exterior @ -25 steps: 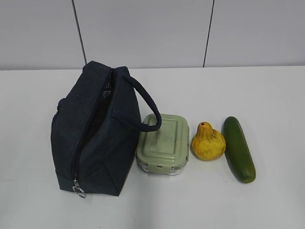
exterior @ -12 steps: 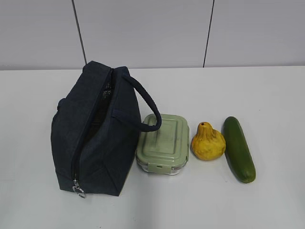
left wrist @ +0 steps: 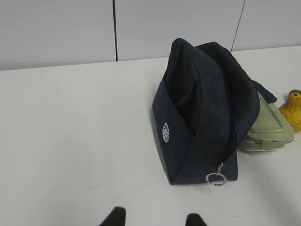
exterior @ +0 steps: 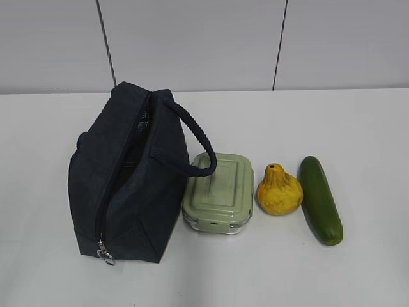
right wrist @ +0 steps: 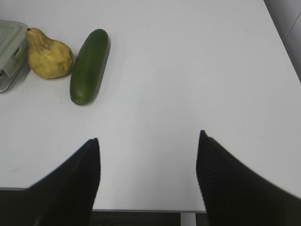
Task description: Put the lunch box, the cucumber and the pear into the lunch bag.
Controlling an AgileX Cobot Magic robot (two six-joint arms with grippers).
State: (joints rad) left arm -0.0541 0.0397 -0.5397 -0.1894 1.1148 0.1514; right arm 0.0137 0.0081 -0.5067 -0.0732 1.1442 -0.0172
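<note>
A dark navy fabric lunch bag [exterior: 128,176] with a padded loop handle stood on the left part of the white table [exterior: 358,128], its top zipper running toward the near edge and ending in a silver ring pull [exterior: 105,256] at the near end. Just to its right lay the rectangular clear-bodied lunch box [exterior: 219,192] with a pale sage-green clip lid, its left edge close against the bag and partly under the loop handle. Right of the box sat the yellow-orange squat pear [exterior: 279,190], its narrow neck pointing to the far side. Right of the pear lay the smooth dark green cucumber [exterior: 320,199], lengthwise from far to near, close beside the pear.

The left gripper [left wrist: 153,219] showed only its two dark fingertips at the bottom of the left wrist view, parted with nothing between them, near of the bag and well apart from it. The right gripper [right wrist: 148,179] stood wide apart and empty over bare table, to the near right of the cucumber.
</note>
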